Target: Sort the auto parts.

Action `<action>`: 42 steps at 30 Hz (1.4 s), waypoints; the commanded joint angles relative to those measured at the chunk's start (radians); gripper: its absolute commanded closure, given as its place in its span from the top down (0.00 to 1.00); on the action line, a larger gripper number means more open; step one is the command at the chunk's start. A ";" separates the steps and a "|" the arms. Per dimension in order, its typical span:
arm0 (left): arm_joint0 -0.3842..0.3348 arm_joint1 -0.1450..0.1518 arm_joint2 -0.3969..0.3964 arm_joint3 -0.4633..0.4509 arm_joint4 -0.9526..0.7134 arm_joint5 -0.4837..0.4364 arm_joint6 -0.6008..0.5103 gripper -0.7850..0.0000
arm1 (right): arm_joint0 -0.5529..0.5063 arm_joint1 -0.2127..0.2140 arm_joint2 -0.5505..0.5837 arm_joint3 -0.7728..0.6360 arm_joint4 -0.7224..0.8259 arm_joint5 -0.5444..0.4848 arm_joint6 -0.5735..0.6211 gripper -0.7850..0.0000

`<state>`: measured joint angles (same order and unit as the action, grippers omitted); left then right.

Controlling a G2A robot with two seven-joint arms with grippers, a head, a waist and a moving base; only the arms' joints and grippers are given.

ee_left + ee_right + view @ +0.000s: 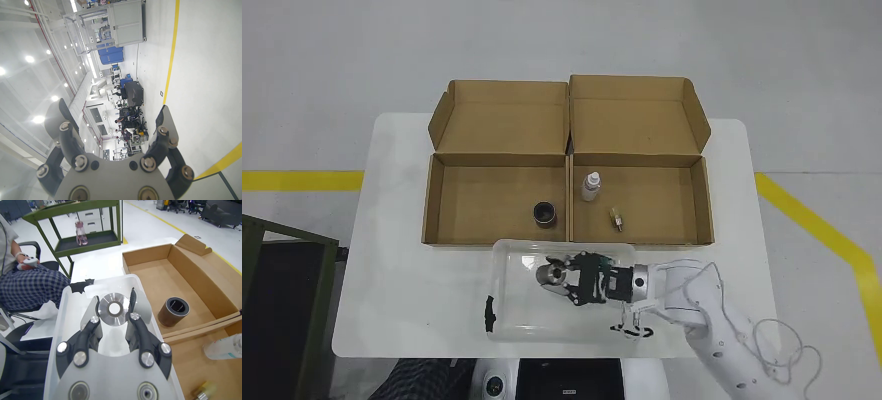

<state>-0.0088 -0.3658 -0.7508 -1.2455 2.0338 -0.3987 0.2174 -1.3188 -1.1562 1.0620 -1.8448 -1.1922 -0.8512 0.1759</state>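
Observation:
My right gripper [115,298] is shut on a shiny metal disc [113,319] with a round hole in its middle. It holds the disc well above a clear plastic bin [62,306] at the table's front. From above, the right gripper [554,275] and disc [548,273] sit over the bin's middle [504,300]. A dark cylindrical bearing [174,311] stands in the left cardboard box [482,205]. A white bottle [590,186] and a small brass fitting [617,218] lie in the right cardboard box [662,205]. My left gripper [113,113] is open, holds nothing and faces the room.
Both boxes have their lids folded back toward the table's far side. A black scrap [487,313] clings to the bin's left rim. A green shelf frame [282,290] stands off the table's left edge. White tabletop [392,250] lies bare to the left of the boxes.

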 commanded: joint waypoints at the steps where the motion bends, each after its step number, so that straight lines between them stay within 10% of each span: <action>1: 0.000 0.000 0.000 0.000 0.000 0.000 0.000 1.00 | -0.006 0.003 0.012 0.017 0.017 -0.018 -0.042 0.00; 42: 0.000 0.000 0.000 0.000 0.000 0.000 0.000 1.00 | 0.024 0.002 0.022 0.068 0.062 0.017 -0.153 0.00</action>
<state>-0.0088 -0.3658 -0.7508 -1.2455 2.0338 -0.3987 0.2174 -1.3154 -1.1514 1.0933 -1.7883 -1.1405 -0.8414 0.0144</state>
